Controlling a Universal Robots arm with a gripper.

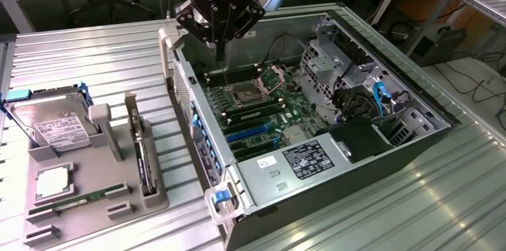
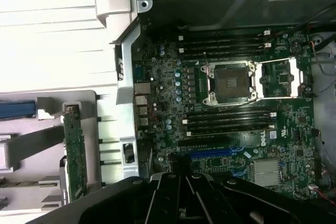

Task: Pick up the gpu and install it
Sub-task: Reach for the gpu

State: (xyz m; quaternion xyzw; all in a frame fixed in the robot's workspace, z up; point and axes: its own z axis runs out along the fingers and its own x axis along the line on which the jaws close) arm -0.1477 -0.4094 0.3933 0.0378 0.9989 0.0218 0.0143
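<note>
The gpu [image 1: 141,147] stands on edge in a slot of the grey holder tray [image 1: 118,203] at the exterior view's left, with its silvery bracket at the far end. In the wrist view the gpu [image 2: 75,150] shows as a thin board edge beside the case wall. My gripper [image 1: 220,54] hangs above the far part of the open computer case [image 1: 261,168], over the motherboard [image 1: 261,109], well apart from the gpu. Its fingers [image 2: 182,182] are shut with nothing between them.
On the tray also sit a silver hard drive [image 1: 51,124], a processor chip [image 1: 52,181] and a green RAM stick [image 1: 79,198]. Blue expansion slots [image 1: 253,135] lie on the motherboard. The case walls rise around the board. Ribbed metal table [image 1: 395,203] surrounds everything.
</note>
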